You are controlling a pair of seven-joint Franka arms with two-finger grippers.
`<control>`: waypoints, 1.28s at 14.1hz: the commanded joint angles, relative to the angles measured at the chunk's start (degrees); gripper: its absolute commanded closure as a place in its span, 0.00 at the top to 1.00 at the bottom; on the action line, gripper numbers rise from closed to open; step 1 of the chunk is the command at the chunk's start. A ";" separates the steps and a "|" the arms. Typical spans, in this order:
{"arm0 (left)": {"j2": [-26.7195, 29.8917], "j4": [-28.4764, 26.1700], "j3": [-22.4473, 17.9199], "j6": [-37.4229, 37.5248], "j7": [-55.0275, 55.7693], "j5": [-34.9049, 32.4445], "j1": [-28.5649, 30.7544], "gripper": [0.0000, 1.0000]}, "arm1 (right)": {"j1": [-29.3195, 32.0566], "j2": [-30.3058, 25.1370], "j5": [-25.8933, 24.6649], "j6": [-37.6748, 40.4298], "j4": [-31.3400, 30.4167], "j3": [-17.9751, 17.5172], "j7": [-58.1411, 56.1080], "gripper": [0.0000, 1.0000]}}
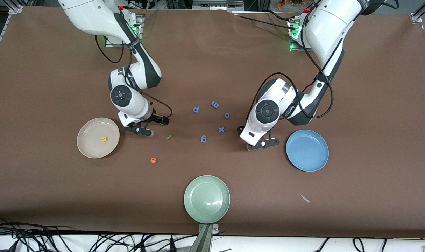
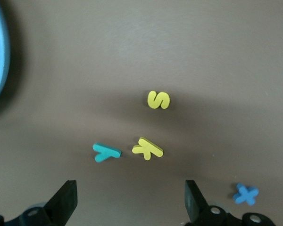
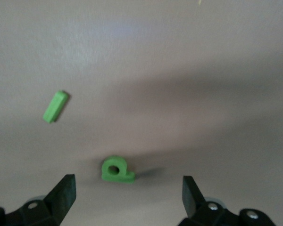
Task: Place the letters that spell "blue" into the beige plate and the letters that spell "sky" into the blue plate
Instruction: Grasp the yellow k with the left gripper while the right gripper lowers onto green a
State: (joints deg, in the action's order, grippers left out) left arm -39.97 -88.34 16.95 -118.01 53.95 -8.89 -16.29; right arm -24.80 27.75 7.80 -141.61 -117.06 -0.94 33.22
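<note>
Beside beige plate (image 1: 98, 138), right tool (image 1: 139, 130) apart over green b (image 3: 116, 170); left tool (image 1: 263, 144) apart over yellow k (image 2: 147, 149).

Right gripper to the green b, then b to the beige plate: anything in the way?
Nothing visible. The right gripper is open over the green b. The beige plate lies beside it toward the right arm's end; it holds only the yellow u. The green l lies away from that path.
</note>
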 commanded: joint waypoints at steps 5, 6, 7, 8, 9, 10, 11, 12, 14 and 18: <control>-0.81 -0.42 -0.69 -2.65 33.19 2.03 -1.11 1.00 | -2.01 -0.42 -0.32 -2.53 -2.82 0.06 0.62 0.99; -0.90 -1.47 -0.69 -4.41 36.45 2.03 -1.12 1.00 | -1.92 0.11 -0.41 -2.70 -2.73 0.15 0.62 0.99; -0.90 -2.26 -0.69 -6.16 38.92 2.03 -0.51 1.00 | -1.92 0.46 -0.42 -3.57 -2.56 0.15 0.62 0.99; -1.07 -3.23 -0.69 -8.71 40.43 2.12 -0.33 1.00 | -1.92 1.07 -0.42 -4.80 -2.47 0.15 0.62 0.99; -1.16 -4.80 -0.78 -11.60 41.57 2.12 -0.24 1.00 | -1.92 1.51 -0.42 -5.33 -2.47 0.15 0.62 0.98; -1.16 -6.39 -0.87 -14.42 41.76 2.03 0.02 0.94 | -1.92 1.87 -0.42 -5.43 -2.29 0.15 0.62 0.95; -1.16 -7.62 -0.87 -16.10 41.85 2.03 0.37 0.82 | -1.92 1.87 -0.42 -5.60 -2.29 0.15 0.62 0.93; -1.16 -8.42 -0.87 -16.72 42.20 2.03 0.73 0.74 | -1.92 1.87 -0.42 -5.60 -2.29 0.15 0.62 0.91; -2.21 -8.51 -0.87 -16.82 43.51 1.95 0.82 0.64 | -1.92 1.87 -0.42 -5.60 -2.29 0.15 0.53 0.76; -2.39 -8.42 -0.87 -16.90 43.78 1.94 0.91 0.46 | -1.92 2.04 -0.42 -5.69 -2.20 0.15 0.62 0.57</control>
State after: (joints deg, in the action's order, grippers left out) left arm -42.60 -96.34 16.02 -134.12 97.45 -8.20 -15.47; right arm -26.49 29.66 7.70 -146.26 -118.92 -0.76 33.39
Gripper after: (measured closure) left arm 0.467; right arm 0.370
